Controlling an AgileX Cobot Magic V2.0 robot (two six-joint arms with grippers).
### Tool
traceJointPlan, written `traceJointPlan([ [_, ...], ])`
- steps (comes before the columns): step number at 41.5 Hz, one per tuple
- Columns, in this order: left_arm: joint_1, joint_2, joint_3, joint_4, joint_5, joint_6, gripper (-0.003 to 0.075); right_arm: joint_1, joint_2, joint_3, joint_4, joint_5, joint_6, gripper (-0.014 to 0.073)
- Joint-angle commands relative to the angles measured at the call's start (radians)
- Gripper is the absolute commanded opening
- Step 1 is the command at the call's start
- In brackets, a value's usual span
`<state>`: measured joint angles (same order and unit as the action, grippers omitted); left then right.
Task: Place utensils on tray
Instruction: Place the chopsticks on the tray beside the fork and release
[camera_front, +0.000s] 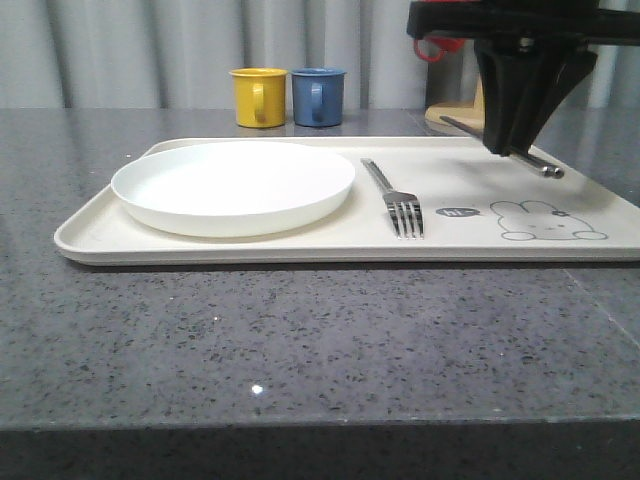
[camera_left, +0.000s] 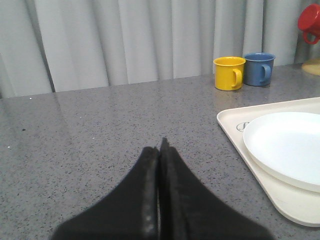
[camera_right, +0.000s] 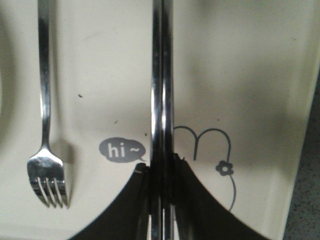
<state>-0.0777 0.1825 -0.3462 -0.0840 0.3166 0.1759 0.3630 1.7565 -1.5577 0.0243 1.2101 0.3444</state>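
Closed on the chopsticks, my right tool held them above the tray, beside the fork and over the bunny drawing. I judged it best to lower them parallel to the fork, level, then release gently. My left tool sat closed, empty, beside the tray.

Even, soft light; front view sharp, glare speck on the counter; right wrist view blurred.
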Motion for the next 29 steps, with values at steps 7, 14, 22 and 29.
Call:
traceJointPlan([
  [7,0.000,0.010,-0.030,-0.012,-0.086,-0.008,-0.0019,-0.001,0.004,-0.033,0.010,-0.078,0.025,-0.0004],
  [14,0.000,0.010,-0.030,-0.012,-0.086,-0.008,-0.0019,-0.001,0.024,-0.033,0.022,-0.099,0.036,-0.0004],
  [22,0.000,0.010,-0.030,-0.012,-0.086,-0.008,-0.0019,-0.001,0.050,-0.033,0.026,-0.078,0.036,-0.0004],
  [29,0.000,0.010,-0.030,-0.012,-0.086,-0.008,-0.0019,-0.001,0.061,-0.033,0.028,-0.075,0.036,-0.0004],
])
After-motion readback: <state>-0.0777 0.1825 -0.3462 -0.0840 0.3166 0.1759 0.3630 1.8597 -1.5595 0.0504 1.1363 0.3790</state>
